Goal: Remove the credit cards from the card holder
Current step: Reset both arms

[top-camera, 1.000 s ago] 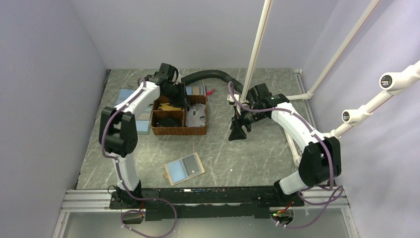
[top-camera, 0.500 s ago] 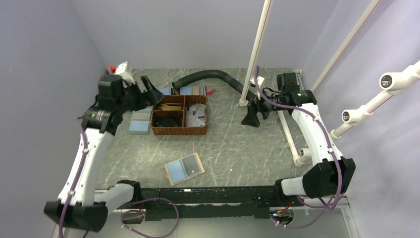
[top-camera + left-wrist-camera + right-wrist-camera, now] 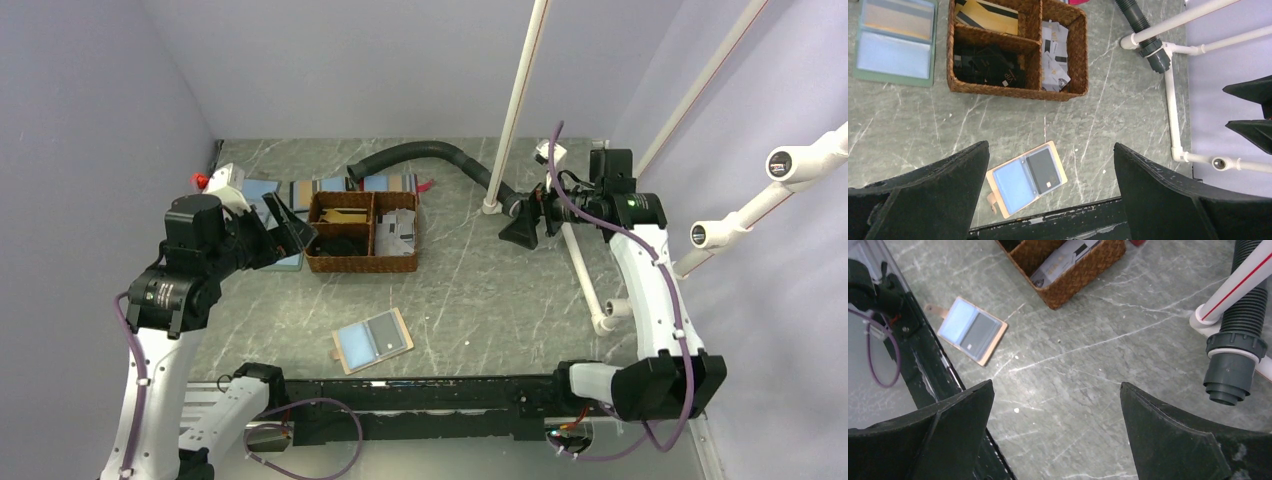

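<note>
Near the front edge of the table (image 3: 480, 300), centre-left, the card holder (image 3: 371, 340) lies open & flat, blue + grey inner faces up. Left pincer (image 3: 288, 226) spread wide, just left of woven basket (image 3: 362, 263). Right pincer (image 3: 522, 228) also spread, far right by grey hose (image 3: 420, 152). Both well apart from holder.

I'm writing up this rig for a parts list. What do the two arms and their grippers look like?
Both the left arm and the right arm have white link shells with black joint housings. A purple cable runs loosely along each. The left gripper and right gripper are black, with broad wedge-shaped fingers.
</note>
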Robot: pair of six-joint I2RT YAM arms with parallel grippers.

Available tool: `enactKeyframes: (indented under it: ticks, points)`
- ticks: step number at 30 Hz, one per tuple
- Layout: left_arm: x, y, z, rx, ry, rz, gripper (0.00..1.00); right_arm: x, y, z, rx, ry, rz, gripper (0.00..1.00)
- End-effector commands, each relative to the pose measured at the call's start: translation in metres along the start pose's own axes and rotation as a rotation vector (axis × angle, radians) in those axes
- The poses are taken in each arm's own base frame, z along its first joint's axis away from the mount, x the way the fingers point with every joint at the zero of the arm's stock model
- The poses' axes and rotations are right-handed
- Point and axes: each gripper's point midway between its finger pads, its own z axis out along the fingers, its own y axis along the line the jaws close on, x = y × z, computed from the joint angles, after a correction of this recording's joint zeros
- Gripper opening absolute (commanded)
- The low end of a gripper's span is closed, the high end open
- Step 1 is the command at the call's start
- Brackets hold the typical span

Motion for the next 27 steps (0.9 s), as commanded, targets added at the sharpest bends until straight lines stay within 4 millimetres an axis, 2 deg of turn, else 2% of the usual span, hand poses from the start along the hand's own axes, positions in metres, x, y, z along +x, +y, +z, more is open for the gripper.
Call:
enactKeyframes:
  ticks: [1, 5, 10, 18, 27]
  points:
    - [0.001, -0.001, -0.013, 0.006, -0.017, 0.016, 1.0, -0.018, 0.005, -0.012, 0.055, -0.098, 0.036, 1.0]
    - [0.0, -0.006, -0.016, 0.018, 0.011, 0.037, 0.99, -0.019, -0.002, -0.024, 0.111, -0.131, 0.094, 1.0]
    - [0.001, -0.008, -0.019, 0.03, 0.023, 0.061, 0.99, -0.026, -0.005, -0.035, 0.094, -0.182, 0.142, 1.0]
    - [0.001, -0.006, -0.014, 0.026, 0.009, 0.046, 0.99, -0.023, -0.022, -0.035, 0.112, -0.191, 0.19, 1.0]
    - [-0.004, -0.003, -0.005, -0.004, -0.004, -0.01, 0.99, -0.023, -0.034, -0.041, 0.199, -0.185, 0.161, 1.0]
